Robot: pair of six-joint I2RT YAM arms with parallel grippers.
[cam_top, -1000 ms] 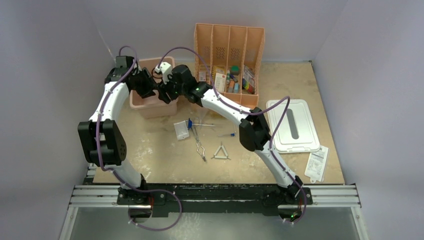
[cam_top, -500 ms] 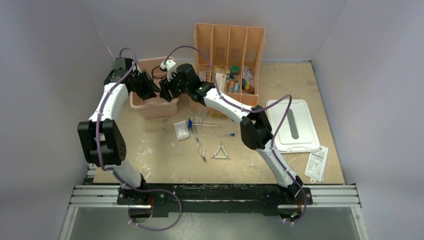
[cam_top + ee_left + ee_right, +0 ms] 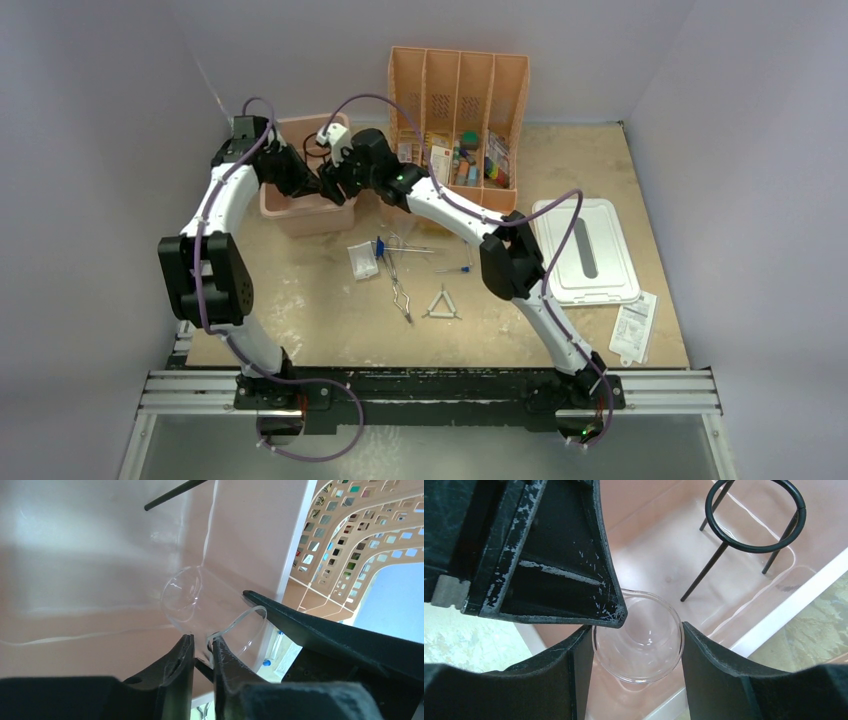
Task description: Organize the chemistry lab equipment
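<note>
A clear beaker hangs tilted over the pink bin. My left gripper is shut on its rim, and the beaker's body points at the bin wall. My right gripper spans the beaker's mouth, with a finger against each side. The two grippers meet over the bin in the top view, left and right. The black wire ring tripod stands in the bin. Metal tongs, a white triangle, a clear packet and thin blue-capped tubes lie on the table.
The orange divider rack with colourful small items stands just right of the bin. The white lid lies at the right, with another clear packet near the table's right edge. My left finger crosses the right wrist view.
My right gripper has kept its height and shifted slightly left to meet the left gripper. The left arm has shifted only slightly.
</note>
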